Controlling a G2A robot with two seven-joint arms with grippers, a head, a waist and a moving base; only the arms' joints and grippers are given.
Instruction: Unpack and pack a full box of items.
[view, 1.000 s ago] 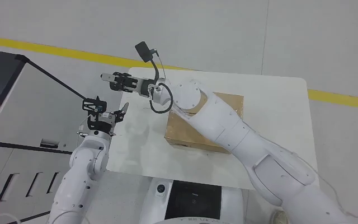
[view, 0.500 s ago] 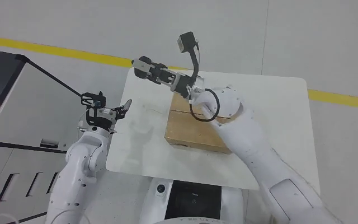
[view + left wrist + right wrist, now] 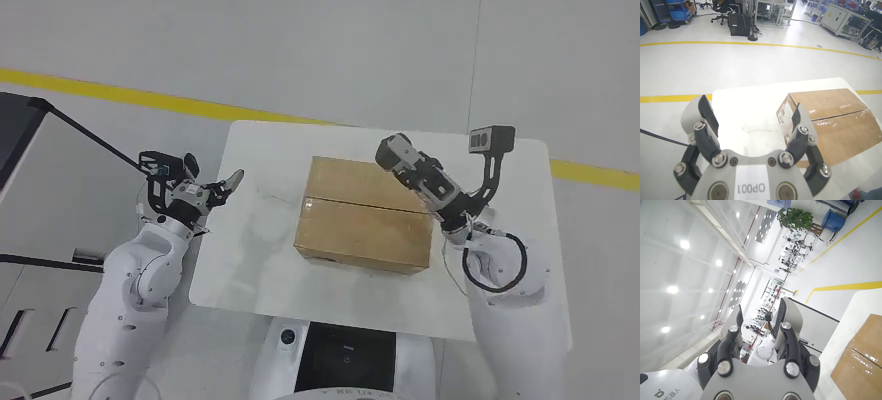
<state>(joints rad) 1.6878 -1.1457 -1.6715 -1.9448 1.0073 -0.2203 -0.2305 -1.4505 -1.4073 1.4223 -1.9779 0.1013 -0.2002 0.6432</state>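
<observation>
One closed, taped brown cardboard box point(image 3: 365, 213) midway on the white rounded desk point(image 3: 250, 270) from above, left jaws at the desk's left edge, right jaws above the box's far right corner. Left wrist: jaws wide apart, empty. Right wrist: jaws parted, empty.

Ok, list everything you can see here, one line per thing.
cardboard box: one, brown, flaps shut, on the table, middle to right.
table: one, white, in front of the robot.
floor line: one, yellow, on the grey floor beyond the table.
panel: one, light grey with black edges, beside the table's left end.
left hand: one, grey and black, open, empty, over the table's left edge, apart from the box.
right hand: one, grey and black, open, empty, raised over the box's far edge, toward its right end.
</observation>
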